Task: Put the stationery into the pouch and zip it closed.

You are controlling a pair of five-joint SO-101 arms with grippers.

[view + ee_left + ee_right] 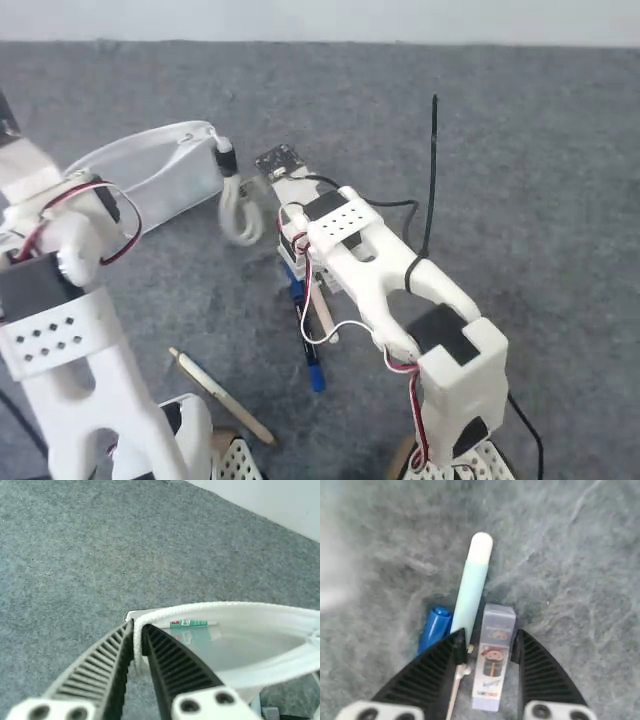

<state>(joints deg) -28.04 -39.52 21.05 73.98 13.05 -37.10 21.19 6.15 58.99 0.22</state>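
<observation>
Right tool (489, 636): open, and I see it astride one small box (492, 672), beside one pale green stick (471, 585) and one blue pen (434, 628). Left tool (137, 628): clamped on the rim of one clear pouch (225, 607), one green-labelled pen (189, 624) inside. One beige pen (222, 397) lies apart. Grey counter (520, 150); white wall (400, 18).

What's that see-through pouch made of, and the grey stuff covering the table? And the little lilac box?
The see-through pouch looks like soft frosted plastic: a green-labelled item shows through its wall. The grey table covering seems felt or short carpet, fuzzy and matte. The little lilac box is probably printed card, judging by its crisp folded edges.
</observation>
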